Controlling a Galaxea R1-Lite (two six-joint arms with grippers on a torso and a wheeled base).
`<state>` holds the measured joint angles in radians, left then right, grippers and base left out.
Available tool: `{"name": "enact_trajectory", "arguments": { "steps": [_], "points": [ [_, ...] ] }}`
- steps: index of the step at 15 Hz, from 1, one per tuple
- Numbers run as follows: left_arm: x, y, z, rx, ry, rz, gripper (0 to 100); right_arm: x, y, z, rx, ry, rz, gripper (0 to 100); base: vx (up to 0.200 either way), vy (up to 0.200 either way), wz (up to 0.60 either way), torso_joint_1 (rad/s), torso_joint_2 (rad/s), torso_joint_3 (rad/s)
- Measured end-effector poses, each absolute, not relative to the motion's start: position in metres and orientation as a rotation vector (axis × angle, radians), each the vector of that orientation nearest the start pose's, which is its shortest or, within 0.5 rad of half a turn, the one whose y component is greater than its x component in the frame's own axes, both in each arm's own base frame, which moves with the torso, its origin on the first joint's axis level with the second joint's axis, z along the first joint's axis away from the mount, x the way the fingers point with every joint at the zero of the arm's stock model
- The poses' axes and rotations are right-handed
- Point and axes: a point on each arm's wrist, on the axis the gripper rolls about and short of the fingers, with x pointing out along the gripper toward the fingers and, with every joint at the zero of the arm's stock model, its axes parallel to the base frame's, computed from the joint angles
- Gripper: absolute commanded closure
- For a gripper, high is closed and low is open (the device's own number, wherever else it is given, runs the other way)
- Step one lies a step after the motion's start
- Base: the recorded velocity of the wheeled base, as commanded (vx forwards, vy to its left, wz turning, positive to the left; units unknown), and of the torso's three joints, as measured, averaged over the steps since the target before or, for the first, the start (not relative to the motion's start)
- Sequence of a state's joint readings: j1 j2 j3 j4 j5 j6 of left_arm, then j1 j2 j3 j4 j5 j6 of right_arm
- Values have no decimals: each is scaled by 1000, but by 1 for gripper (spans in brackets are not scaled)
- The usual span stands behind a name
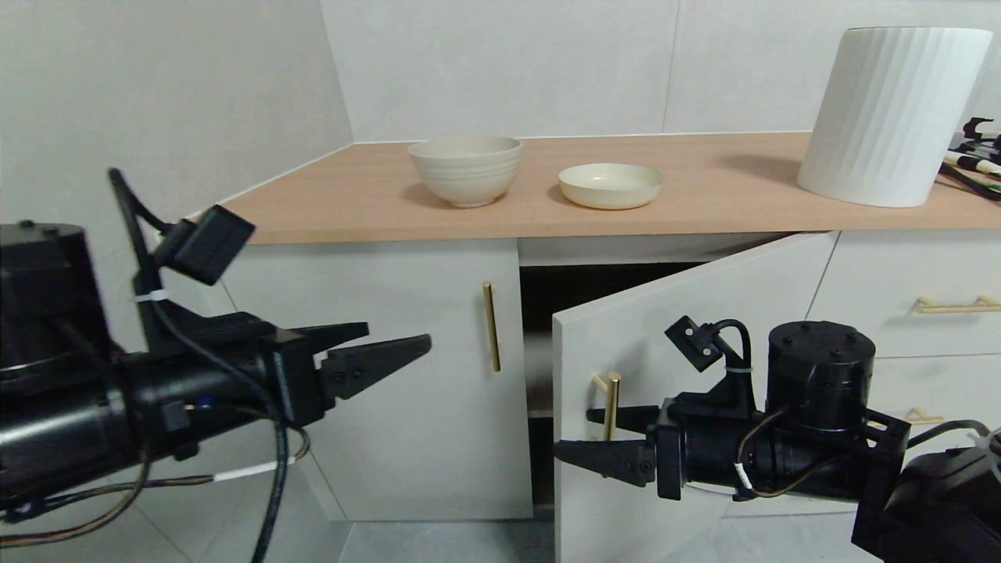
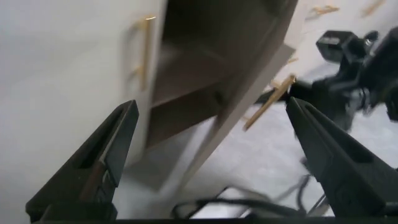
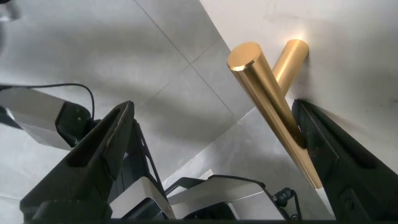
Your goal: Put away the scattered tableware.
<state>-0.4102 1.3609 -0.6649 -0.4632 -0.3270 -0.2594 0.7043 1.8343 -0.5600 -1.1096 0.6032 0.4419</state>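
Observation:
A cream ribbed bowl [image 1: 465, 168] and a shallow cream dish [image 1: 611, 185] stand side by side on the wooden counter [image 1: 727, 188]. Below them the right cabinet door [image 1: 704, 313] hangs partly open. My right gripper [image 1: 575, 432] is open at that door's brass handle [image 1: 611, 400]. In the right wrist view the handle [image 3: 273, 109] lies between the fingers, close to one fingertip [image 3: 311, 124], gripper [image 3: 212, 109]. My left gripper [image 1: 396, 334] is open and empty in front of the closed left door [image 1: 407, 375]; gripper [image 2: 211, 104].
A tall white ribbed cylinder [image 1: 891, 117] stands on the counter's right, with pens [image 1: 974, 160] beyond it. The left door has a vertical brass handle [image 1: 490, 326]. Drawers with brass pulls [image 1: 958, 303] sit to the right. A shelf [image 2: 186, 93] shows inside the dark cupboard.

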Motion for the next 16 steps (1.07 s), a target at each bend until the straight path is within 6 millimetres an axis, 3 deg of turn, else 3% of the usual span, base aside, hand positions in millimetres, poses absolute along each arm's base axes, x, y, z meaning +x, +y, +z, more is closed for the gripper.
{"name": "enact_trajectory", "arguments": {
  "steps": [2, 6, 7, 16],
  "points": [
    [213, -112, 199, -242, 384, -737, 0, 219, 203, 128, 367, 462, 1243, 0, 0, 0, 0, 0, 0, 0],
    [221, -135, 165, -233, 457, -790, 0, 218, 202, 127, 365, 466, 1244, 0, 0, 0, 0, 0, 0, 0],
    [224, -139, 160, -237, 458, -786, 100, 218, 202, 127, 365, 467, 1244, 0, 0, 0, 0, 0, 0, 0],
    [253, -166, 145, -257, 387, -830, 100, 217, 202, 126, 364, 470, 1242, 0, 0, 0, 0, 0, 0, 0]
  ]
}}
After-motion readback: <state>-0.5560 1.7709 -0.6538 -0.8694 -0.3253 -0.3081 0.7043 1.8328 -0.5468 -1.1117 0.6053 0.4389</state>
